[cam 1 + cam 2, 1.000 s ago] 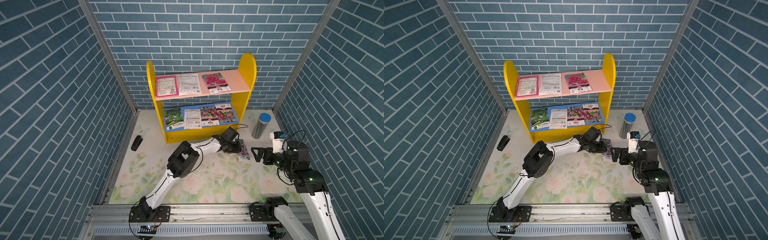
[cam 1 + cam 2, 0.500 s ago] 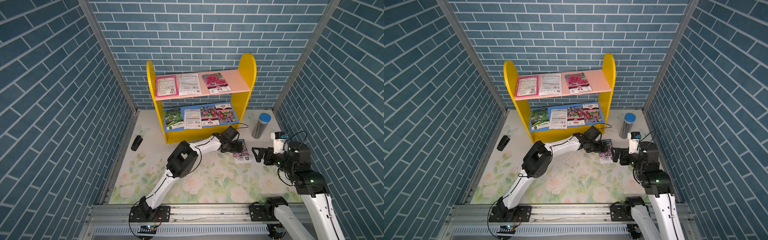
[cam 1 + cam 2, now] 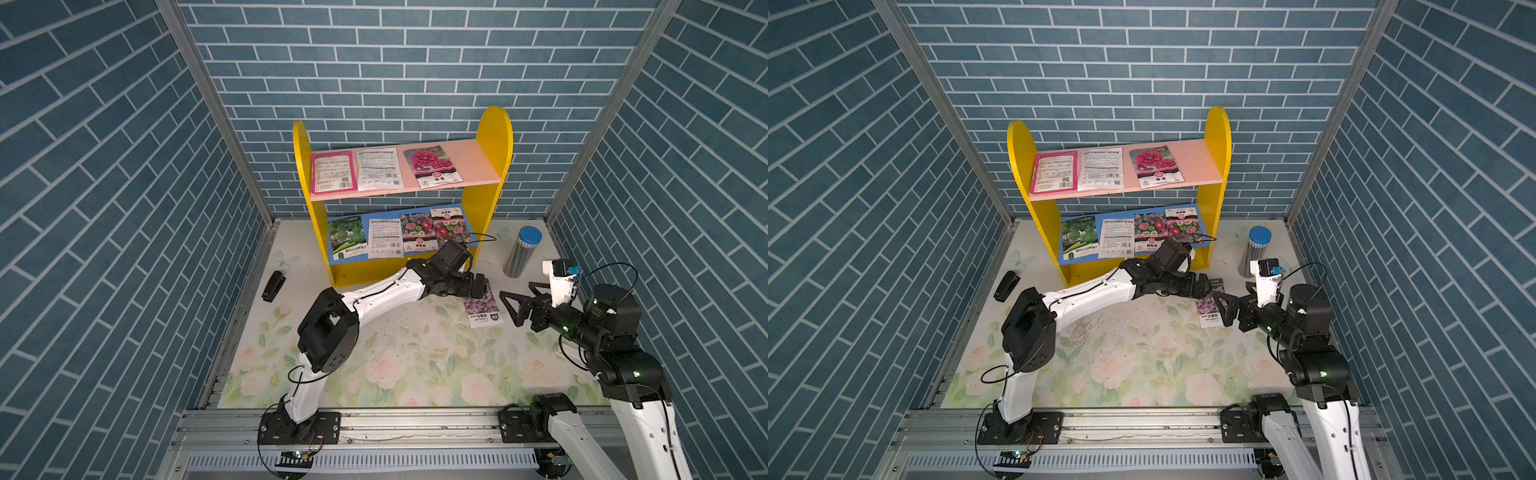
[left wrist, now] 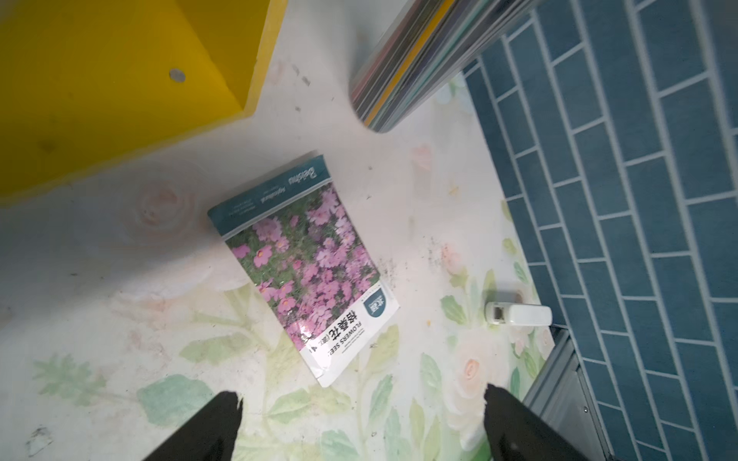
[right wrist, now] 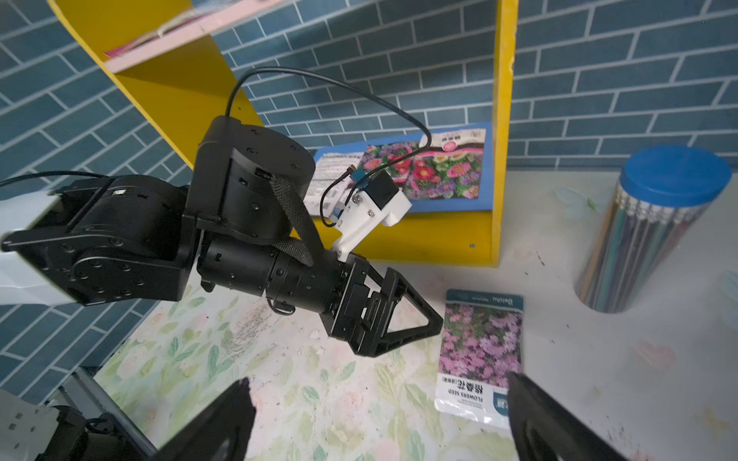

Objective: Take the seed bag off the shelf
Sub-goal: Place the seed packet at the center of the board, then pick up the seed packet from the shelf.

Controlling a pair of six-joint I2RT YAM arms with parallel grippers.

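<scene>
Your seed bag (image 3: 482,307) lay flat and face up on the floral table mat (image 3: 395,365), off the shelf (image 3: 494,133). It sat just in front of the foot of the shelf's right yellow side panel. Both top views showed it there (image 3: 1210,309). The left wrist view showed its pink-purple flower print and the words "FLOWERS SEED" (image 4: 307,271).

Your left gripper (image 3: 480,289) reached across the front of the shelf and hung over the bag's shelf-side end. Its jaws were spread wide and held nothing. From its own wrist camera both black fingertips (image 4: 229,403) stood apart from the bag, with bare mat between them. The right wrist view showed the same gripper (image 5: 399,331) well above the mat and the bag (image 5: 481,351).

Your right gripper (image 3: 510,307) pointed at the bag from the other side and stood high above the table. It too was spread wide and empty.

The clear pencil tube with a blue lid (image 3: 521,253) stood upright near the bag, on the far side of your right gripper. Three seed packets lay on the shelf's pink upper board (image 3: 478,162) and four on the blue lower board (image 3: 336,259). A small black object (image 3: 273,286) lay on the table, well apart on the shelf's left side.
</scene>
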